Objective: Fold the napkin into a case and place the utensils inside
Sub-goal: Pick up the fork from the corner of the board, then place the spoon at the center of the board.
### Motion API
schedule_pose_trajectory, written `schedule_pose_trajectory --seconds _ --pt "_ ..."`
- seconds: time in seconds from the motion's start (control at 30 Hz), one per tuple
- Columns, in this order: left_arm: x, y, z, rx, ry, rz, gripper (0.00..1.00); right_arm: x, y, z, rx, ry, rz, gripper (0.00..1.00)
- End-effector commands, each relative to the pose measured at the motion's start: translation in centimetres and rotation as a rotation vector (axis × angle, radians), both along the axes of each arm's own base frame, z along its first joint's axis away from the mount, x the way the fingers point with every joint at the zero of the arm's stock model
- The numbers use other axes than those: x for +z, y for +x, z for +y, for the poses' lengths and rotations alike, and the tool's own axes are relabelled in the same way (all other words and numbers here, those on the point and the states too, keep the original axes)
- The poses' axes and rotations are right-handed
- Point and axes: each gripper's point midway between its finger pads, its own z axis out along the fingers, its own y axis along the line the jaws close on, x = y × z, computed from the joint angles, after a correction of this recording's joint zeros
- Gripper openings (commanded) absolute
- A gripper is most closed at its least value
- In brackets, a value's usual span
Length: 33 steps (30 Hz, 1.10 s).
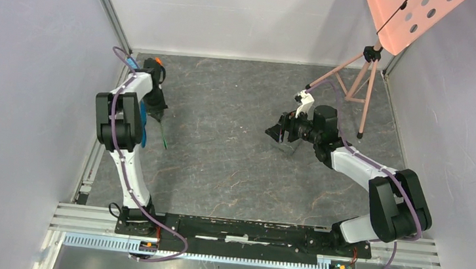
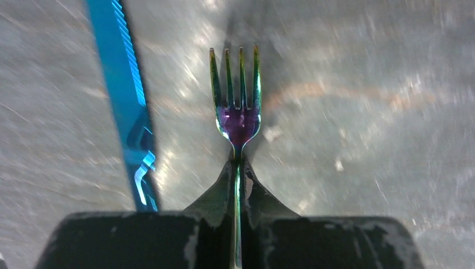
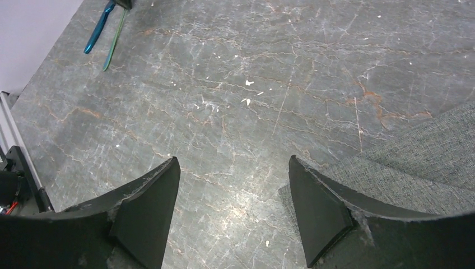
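At the near edge of the grey marbled table (image 1: 218, 172) a metal rail (image 1: 246, 231) carries both arm bases, nearer than the napkin (image 3: 414, 168) and well apart from it. The napkin is dark grey cloth lying right of the table's middle, and the right wrist view shows it in two overlapping layers. The right gripper (image 3: 232, 185) hangs over the napkin's left edge with its jaws wide apart and nothing between them. Its right finger (image 3: 319, 207) sits above the cloth's border and its left finger is over bare table. Far to the left of the napkin, close to the side wall, the left gripper (image 2: 237, 174) has its jaws pressed together on the thin handle of the fork (image 2: 238, 106). The fork's shiny green-and-purple head points straight out ahead of the fingers. The table around it is blurred, so I cannot tell whether the fork lies on the surface or is just off it. The blue knife (image 2: 126, 101) lies flat on the table just beside the fork, on the side away from the napkin and nearly parallel to it, with no finger on it. Beyond the napkin and to its right, a pink tripod (image 1: 366, 74) stands near the back corner, with a pink board with holes (image 1: 412, 13) tilted above it.
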Motion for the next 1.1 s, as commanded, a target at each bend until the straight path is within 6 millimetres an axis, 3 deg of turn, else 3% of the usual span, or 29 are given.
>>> schedule_pose_trajectory --seconds 0.0,0.2,0.3,0.4,0.53,0.63,0.73,0.83,0.9,1.07 --pt "-0.5 -4.5 -6.5 -0.005 -0.078 0.090 0.02 0.3 1.0 -0.8 -0.063 -0.046 -0.035 0.76" --pt "0.3 -9.6 -18.3 0.018 -0.134 -0.001 0.02 -2.5 0.2 -1.3 -0.119 -0.174 0.055 0.74" --pt "0.5 -11.4 -24.8 0.041 -0.233 -0.058 0.02 -2.8 -0.9 -1.0 -0.105 -0.208 0.062 0.73" --pt "1.0 -12.7 -29.4 0.056 -0.306 -0.118 0.02 -2.8 -2.1 -0.5 -0.082 -0.248 0.068 0.74" --pt "0.8 -13.7 -32.7 0.036 -0.368 -0.126 0.03 -3.2 -3.4 0.0 -0.066 -0.320 0.089 0.73" --pt "0.9 -14.5 -34.4 0.010 -0.468 -0.102 0.21 -3.2 -4.1 0.8 -0.072 -0.336 0.115 0.73" --pt "2.7 -14.9 -35.0 -0.034 -0.561 -0.156 0.45 -3.1 -4.7 2.5 -0.051 -0.361 0.135 0.74" --pt "5.4 -15.3 -33.2 -0.089 -0.560 -0.245 0.58 -3.2 -5.4 4.2 -0.016 -0.409 0.156 0.74" --pt "8.3 -15.5 -30.5 -0.111 -0.532 -0.341 0.62 -3.3 -5.7 5.2 -0.001 -0.445 0.176 0.74" --pt "13.4 -16.2 -21.5 -0.068 -0.402 -0.589 0.71 -4.7 -7.2 8.0 0.060 -0.588 0.282 0.73"
